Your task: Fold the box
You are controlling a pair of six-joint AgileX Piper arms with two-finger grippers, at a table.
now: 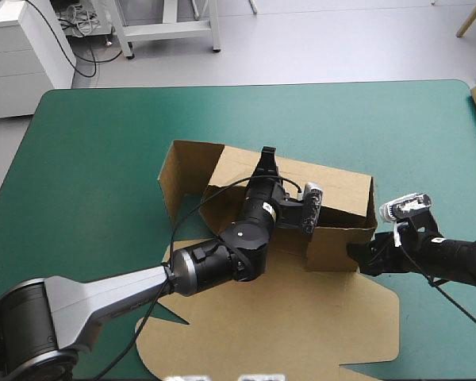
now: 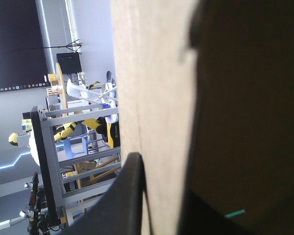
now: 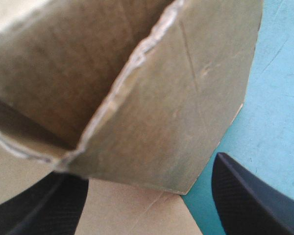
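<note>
So left pincer point(image 1: 266, 157) pinches the box point(image 1: 341, 190) by its far wall, right pincer point(image 1: 355, 259) gapes wide with the box's 3 o'clock corner at its 9 o'clock.

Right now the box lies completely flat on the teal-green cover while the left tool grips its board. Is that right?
No. The high view shows the box with walls raised, not flat, on the teal-green cover while the left tool grips its board.
</note>
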